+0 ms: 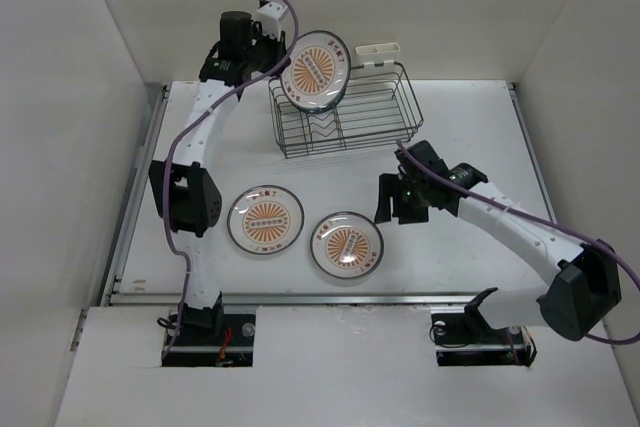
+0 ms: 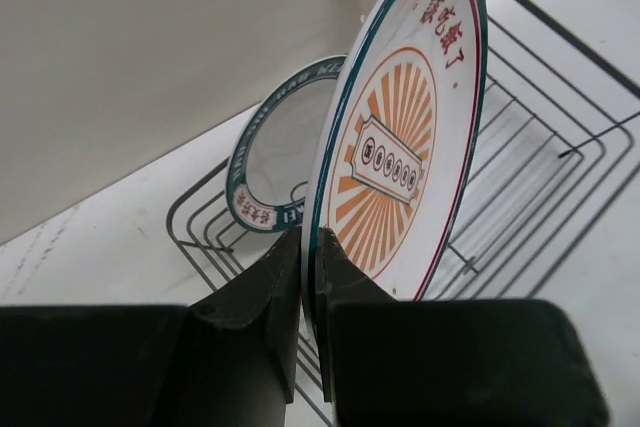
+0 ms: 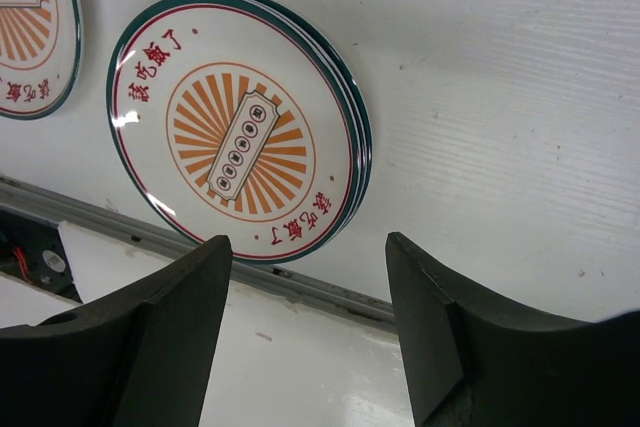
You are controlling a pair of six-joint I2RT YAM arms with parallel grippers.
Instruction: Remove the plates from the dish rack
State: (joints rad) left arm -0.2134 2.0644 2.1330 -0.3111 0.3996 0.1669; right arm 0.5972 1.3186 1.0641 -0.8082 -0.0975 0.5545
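Note:
My left gripper (image 2: 309,237) is shut on the lower rim of a white plate (image 2: 395,147) with an orange sunburst centre, held upright over the left end of the dish rack (image 2: 560,97). Behind it a plate with a wide teal band (image 2: 275,157) stands in the rack. The top view shows the held plate (image 1: 314,71) at the rack's (image 1: 350,144) far left corner, with the left gripper (image 1: 283,65) on its edge. Two sunburst plates (image 1: 265,219) (image 1: 346,244) lie flat on the table. My right gripper (image 1: 400,202) hovers open beside the nearer one (image 3: 240,137), holding nothing.
A small white plastic holder (image 1: 378,51) hangs on the rack's far edge. White walls close in the table on the left, back and right. A metal rail (image 3: 330,287) runs along the table's near edge, just past the flat plates.

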